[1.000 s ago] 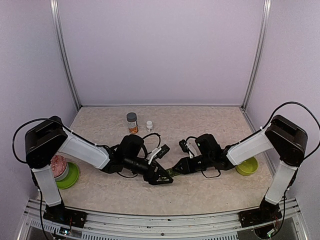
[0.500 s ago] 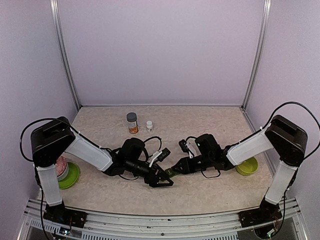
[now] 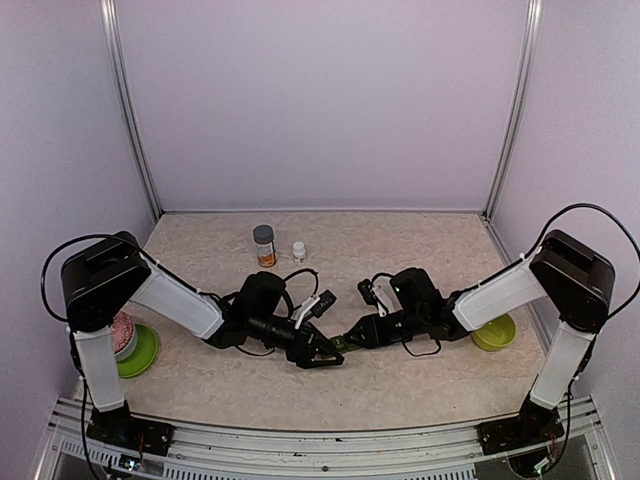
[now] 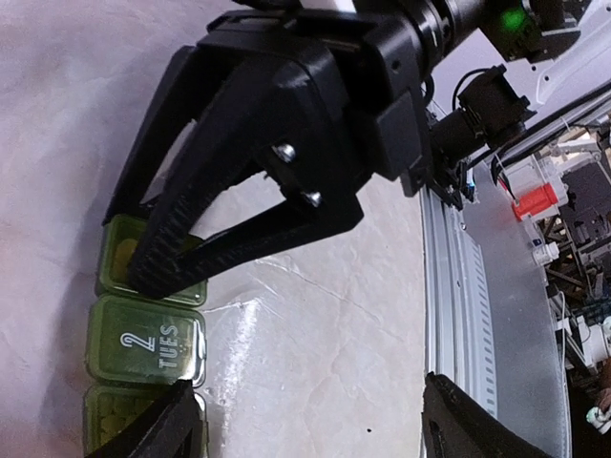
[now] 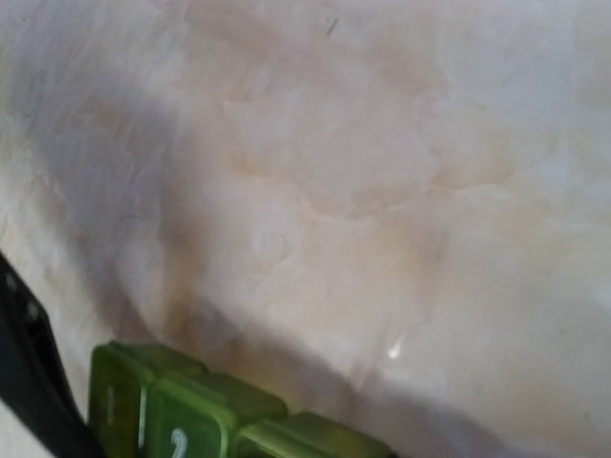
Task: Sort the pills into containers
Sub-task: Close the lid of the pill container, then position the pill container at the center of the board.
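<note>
Left gripper [image 4: 310, 382], jaws wide, is easing closer over the small dark olive-green plastic pill box [image 4: 143, 339] — right gripper [image 4: 153, 272] is still pinching its end — lid-opening probably next.

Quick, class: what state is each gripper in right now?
Left gripper: jaws open, holding nothing.
Right gripper: jaws part open, tips on the pill box; grip unclear.
</note>
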Tool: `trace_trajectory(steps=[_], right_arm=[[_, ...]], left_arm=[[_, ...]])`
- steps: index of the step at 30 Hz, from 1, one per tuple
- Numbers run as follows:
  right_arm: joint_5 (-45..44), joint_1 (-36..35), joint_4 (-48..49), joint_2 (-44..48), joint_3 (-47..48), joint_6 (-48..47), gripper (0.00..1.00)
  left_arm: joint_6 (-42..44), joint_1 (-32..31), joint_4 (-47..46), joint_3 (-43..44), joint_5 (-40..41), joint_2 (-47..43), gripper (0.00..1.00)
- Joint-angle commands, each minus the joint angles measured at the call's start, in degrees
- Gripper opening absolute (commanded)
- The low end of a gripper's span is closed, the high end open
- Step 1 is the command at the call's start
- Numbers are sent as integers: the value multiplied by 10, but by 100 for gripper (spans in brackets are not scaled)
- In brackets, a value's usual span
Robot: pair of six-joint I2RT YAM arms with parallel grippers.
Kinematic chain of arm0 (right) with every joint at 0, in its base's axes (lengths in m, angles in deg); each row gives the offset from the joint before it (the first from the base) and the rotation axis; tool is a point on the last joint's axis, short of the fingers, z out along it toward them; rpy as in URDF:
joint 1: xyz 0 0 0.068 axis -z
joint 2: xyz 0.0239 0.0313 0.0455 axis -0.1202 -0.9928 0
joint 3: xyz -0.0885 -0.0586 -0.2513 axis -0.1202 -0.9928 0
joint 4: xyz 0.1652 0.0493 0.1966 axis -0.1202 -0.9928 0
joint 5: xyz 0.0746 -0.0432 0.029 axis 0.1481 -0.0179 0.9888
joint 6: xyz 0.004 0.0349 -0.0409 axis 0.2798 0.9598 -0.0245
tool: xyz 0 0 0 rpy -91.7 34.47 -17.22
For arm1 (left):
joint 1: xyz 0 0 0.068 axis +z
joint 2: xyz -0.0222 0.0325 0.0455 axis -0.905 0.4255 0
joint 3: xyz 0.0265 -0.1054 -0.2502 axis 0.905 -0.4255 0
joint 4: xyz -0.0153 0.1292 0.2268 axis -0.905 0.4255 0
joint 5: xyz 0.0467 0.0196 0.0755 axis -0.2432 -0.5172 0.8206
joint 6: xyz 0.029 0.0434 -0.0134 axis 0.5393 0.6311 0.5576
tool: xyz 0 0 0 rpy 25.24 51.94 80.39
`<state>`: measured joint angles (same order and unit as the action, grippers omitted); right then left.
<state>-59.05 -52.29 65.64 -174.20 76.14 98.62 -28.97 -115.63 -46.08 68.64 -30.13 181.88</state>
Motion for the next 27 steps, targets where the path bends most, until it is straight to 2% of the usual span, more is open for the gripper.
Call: trace_trajectory(steps=[1, 8, 11, 15, 17, 19, 21, 23, 27], right_arm=[[-9, -7, -27, -16, -5, -3, 38], [-23, -7, -59, 20, 5, -46, 59], [-39, -7, -91, 39, 14, -78, 65], [-37, -8, -124, 60, 28, -157, 72], [-37, -10, -138, 71, 34, -198, 76], [-52, -17, -156, 82, 42, -240, 81], [-79, -28, -180, 91, 52, -281, 88], [-103, -46, -201, 93, 63, -319, 99], [-164, -91, -239, 73, 87, -380, 100]], left_arm=[[3, 13, 41, 17, 26, -30, 79], [10, 10, 63, 37, 42, -59, 83], [16, 13, 73, 31, 55, -80, 87], [27, 24, 102, 26, 77, -115, 92], [32, 32, 115, 21, 85, -131, 98], [36, 39, 128, 15, 92, -147, 99], [39, 46, 134, 5, 101, -170, 99], [40, 54, 139, -7, 111, -192, 99], [35, 75, 143, -34, 141, -244, 99]])
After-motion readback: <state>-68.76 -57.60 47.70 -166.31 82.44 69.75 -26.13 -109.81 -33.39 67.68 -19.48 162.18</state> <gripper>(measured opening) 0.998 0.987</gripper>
